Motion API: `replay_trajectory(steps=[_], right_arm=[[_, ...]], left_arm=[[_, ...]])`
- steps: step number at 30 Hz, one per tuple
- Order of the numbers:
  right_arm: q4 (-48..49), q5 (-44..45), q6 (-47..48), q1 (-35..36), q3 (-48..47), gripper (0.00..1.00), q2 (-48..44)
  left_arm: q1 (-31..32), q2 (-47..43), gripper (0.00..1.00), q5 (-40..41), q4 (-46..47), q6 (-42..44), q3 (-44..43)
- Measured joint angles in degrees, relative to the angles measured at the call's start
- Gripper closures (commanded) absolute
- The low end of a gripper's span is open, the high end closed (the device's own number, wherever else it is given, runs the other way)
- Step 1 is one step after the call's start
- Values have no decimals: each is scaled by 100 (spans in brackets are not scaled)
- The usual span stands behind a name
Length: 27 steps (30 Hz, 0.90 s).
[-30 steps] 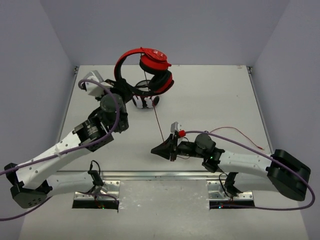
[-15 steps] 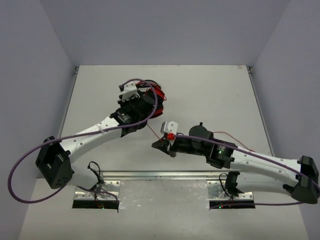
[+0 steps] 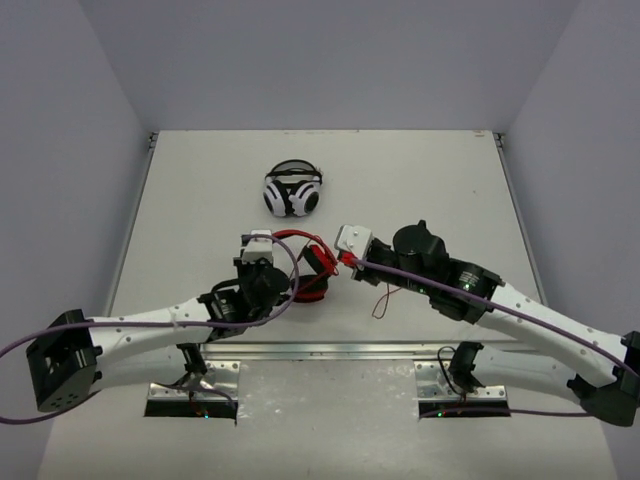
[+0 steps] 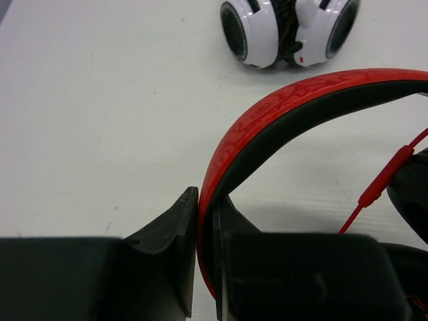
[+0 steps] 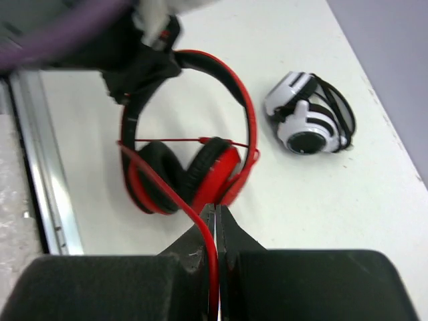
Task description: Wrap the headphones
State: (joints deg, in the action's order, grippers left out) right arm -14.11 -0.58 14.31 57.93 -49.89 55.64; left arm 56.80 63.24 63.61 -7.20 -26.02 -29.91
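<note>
The red headphones (image 3: pixel 312 282) are held above the table near the front edge, between the two arms. My left gripper (image 3: pixel 272 250) is shut on their red-and-black headband (image 4: pixel 281 100), which runs between its fingers (image 4: pixel 180 227). My right gripper (image 3: pixel 338 262) is shut on the thin red cable (image 5: pixel 160 184), just right of the ear cups (image 5: pixel 221 167). One run of cable crosses the gap between headband and ear cups, and its inline piece (image 4: pixel 384 177) shows in the left wrist view. A loose loop of cable (image 3: pixel 385 300) lies under the right arm.
White-and-black headphones (image 3: pixel 292 190) sit farther back on the table, also seen in the wrist views (image 4: pixel 267 33) (image 5: pixel 304 124). A metal rail (image 3: pixel 320 350) runs along the near edge. Grey walls enclose the table on three sides.
My left arm has carried the red headphones from raised at the back of the table down to the front. The right gripper has shifted slightly back and right, still gripping the cable.
</note>
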Motion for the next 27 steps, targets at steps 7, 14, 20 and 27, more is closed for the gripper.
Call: replay_trajectory(steps=[7, 14, 20, 27], right_arm=[[-151, 68, 295, -643, -450, 98, 35], [-153, -352, 195, -1888, -739, 99, 511], [-195, -896, -72, -2540, -951, 98, 1062], [319, -1790, -595, -2839, -741, 96, 1027]], left_arm=[[31, -850, 100, -1086, 1082, 1104, 354], [221, -1261, 100, -1725, 1224, 1484, 372], [566, -1893, 100, -2090, 1145, 1604, 321], [787, -2173, 100, -2522, 654, 1528, -352]])
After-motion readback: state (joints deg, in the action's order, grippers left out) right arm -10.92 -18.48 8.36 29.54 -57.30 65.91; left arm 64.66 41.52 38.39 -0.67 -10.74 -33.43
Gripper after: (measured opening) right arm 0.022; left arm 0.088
